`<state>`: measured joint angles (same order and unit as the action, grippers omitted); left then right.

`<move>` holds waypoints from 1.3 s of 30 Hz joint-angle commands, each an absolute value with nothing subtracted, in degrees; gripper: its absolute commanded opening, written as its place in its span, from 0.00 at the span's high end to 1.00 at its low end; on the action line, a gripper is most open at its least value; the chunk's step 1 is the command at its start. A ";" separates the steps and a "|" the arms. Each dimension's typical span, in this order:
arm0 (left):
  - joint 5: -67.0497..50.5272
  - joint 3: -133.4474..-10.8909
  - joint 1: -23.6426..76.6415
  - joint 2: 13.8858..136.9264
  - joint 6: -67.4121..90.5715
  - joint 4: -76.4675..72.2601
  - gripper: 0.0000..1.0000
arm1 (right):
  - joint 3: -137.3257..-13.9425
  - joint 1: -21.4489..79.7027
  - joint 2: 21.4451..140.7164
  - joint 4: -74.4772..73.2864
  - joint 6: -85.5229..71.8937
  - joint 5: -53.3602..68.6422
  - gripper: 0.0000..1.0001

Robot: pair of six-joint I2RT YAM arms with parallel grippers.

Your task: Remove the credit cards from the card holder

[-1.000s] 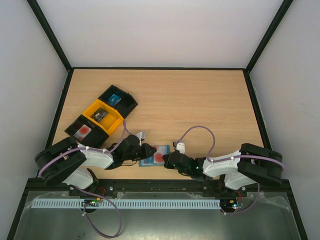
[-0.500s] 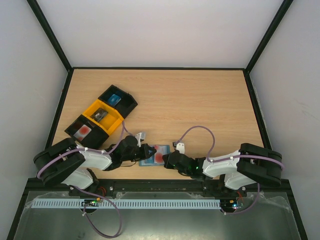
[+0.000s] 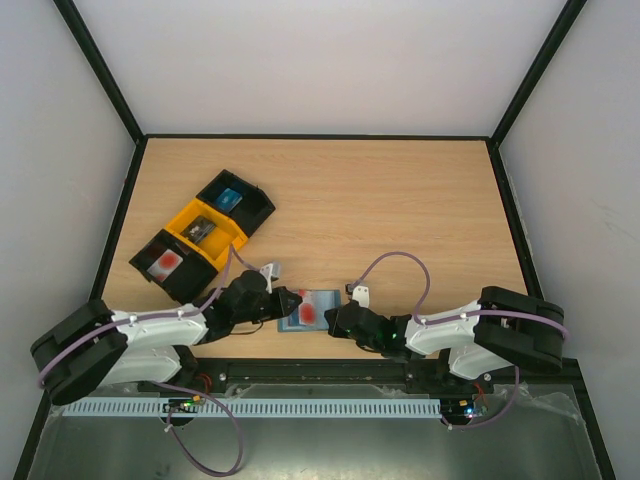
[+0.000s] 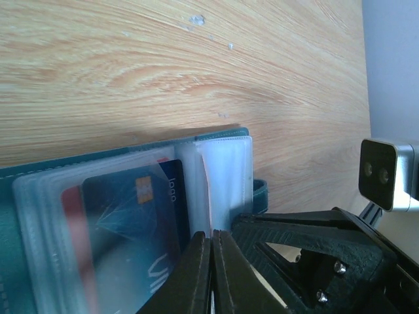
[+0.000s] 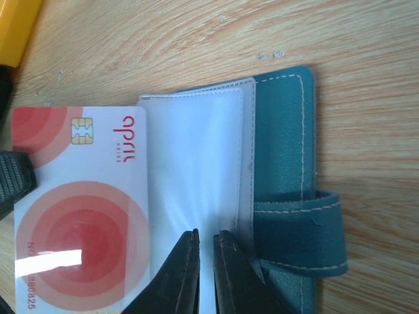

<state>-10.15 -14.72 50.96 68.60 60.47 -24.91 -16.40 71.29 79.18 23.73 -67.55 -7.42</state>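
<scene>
**Near the front edge of the worktop (image 3: 400,220), a card gets grabbed**

The left jaws have just snapped shut. They are pressed tight together and look to be pinching the edge of the white card (image 5: 85,196) with red circles. That card already pokes well out of the open card holder (image 5: 288,163), so I think a pull toward the worktop's left edge should free it. The right jaws are almost together, with a thin gap, on a clear sleeve (image 5: 196,163). They seem to hold the holder still. A dark card (image 4: 131,229) sits inside a sleeve, not yet out.
</scene>
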 commanded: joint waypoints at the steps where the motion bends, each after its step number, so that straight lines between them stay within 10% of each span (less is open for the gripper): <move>1: -6.76 -14.78 50.07 63.99 58.71 -17.82 0.97 | -15.21 71.65 79.22 17.49 -67.48 -7.91 0.90; 16: -1.01 -14.80 48.16 42.63 59.70 -5.52 0.97 | -16.98 71.64 64.00 19.87 -64.23 -1.10 0.75; 28: -10.01 -15.13 47.99 30.03 61.56 -10.37 0.97 | -13.31 71.63 51.68 32.69 -68.63 4.07 0.40; 39: -16.24 -12.48 47.95 27.93 63.43 -19.20 0.97 | -15.38 71.65 56.65 44.46 -70.65 11.28 0.49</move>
<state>-13.32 -13.52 48.18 28.36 62.41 -15.18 -14.09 71.29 56.38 38.44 -69.91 8.64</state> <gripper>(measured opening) 0.028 0.565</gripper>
